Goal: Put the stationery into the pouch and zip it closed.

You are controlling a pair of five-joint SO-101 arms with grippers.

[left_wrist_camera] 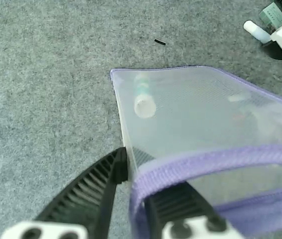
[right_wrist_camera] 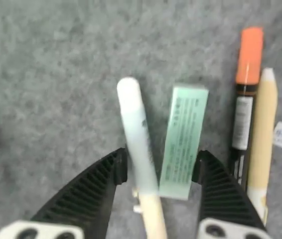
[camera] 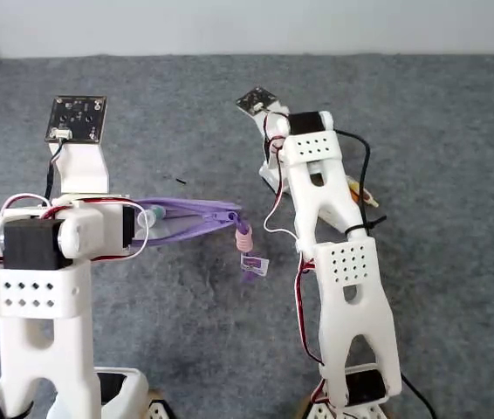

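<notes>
Pouch (left_wrist_camera: 196, 114) edge is pinched at its purple zip band by the left gripper (left_wrist_camera: 133, 172). Off the pouch's zip-pull end, the right gripper (right_wrist_camera: 163, 162) stands spread around a white pen (right_wrist_camera: 136, 129) and green eraser (right_wrist_camera: 183, 142) lying side by side.

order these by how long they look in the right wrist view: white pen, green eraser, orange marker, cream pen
1. white pen, cut by the edge
2. cream pen and orange marker, too alike to rank
3. green eraser
</notes>
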